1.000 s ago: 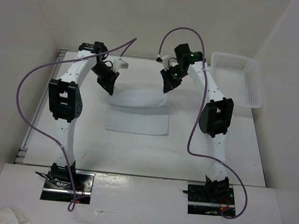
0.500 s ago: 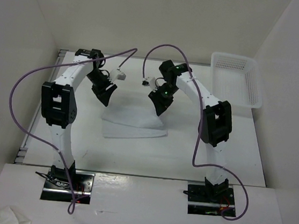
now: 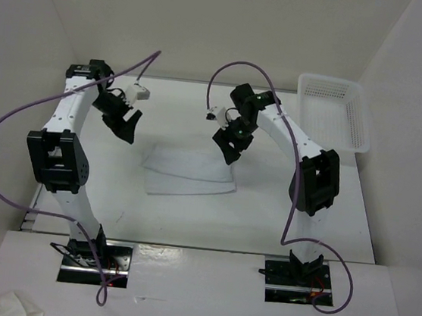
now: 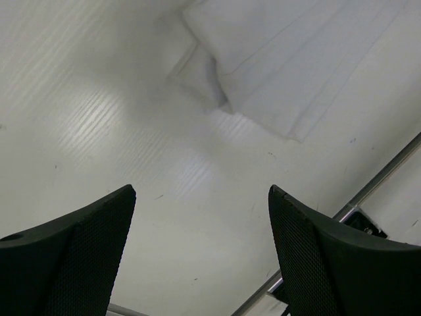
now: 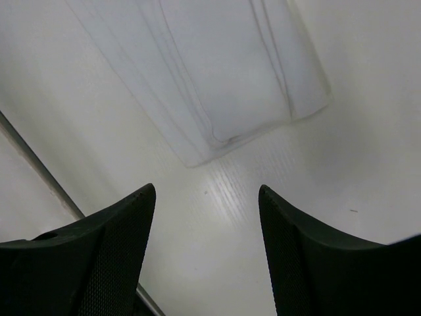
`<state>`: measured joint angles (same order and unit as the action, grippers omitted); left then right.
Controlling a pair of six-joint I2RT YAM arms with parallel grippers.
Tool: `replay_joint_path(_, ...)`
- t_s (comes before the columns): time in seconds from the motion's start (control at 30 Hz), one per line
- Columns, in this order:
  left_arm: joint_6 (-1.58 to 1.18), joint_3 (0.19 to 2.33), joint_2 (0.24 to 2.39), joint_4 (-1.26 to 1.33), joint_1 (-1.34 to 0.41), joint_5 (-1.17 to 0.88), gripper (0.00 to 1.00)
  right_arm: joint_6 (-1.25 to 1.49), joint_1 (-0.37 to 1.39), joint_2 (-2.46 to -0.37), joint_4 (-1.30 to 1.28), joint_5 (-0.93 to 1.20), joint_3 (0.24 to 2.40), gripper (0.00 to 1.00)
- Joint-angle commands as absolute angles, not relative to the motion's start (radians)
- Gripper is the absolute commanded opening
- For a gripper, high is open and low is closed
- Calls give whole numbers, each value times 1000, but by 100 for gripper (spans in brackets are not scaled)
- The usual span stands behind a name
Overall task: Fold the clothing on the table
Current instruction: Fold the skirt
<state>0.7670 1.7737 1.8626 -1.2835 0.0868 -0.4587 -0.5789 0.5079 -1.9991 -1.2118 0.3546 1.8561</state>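
The clothing (image 3: 190, 172) lies doubled over, freshly let go; the left gripper (image 3: 126, 128) and right gripper (image 3: 231, 153) have drawn back from its far edge, both open and empty.

**Clothing and table, overhead and wrist views.** The clothing (image 3: 191, 172), a plain white, thin fabric, lay flat on the table (image 3: 188, 224). It was folded into a roughly rectangular stack just toward 9 o'clock of the table's centre. Its long edges ran from 9 to 3 o'clock, with the 3 o'clock end tilted slightly toward 12. Both wrist views showed offset layer edges at a corner of the stack. The table was matte white with a thin grey metal edge.
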Motion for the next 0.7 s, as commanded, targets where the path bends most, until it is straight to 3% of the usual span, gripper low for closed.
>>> replay_joint_path(0.0, 689, 1807, 1841, -1287, 236, -551, 88, -529, 523, -1962, -1100, 379, 1868, 69)
replay_joint_path(0.23, 493, 1696, 1748, -1197, 391, -589, 88, -485, 655, -2166, -1078, 420, 2052, 71)
replay_joint_path(0.43, 417, 1548, 1585, -1068, 391, -486, 91, -485, 698, -2302, -1080, 465, 2245, 71)
replay_joint_path(0.67, 399, 1510, 1554, -1068, 391, -476, 92, -515, 698, -2419, -1124, 463, 2368, 68)
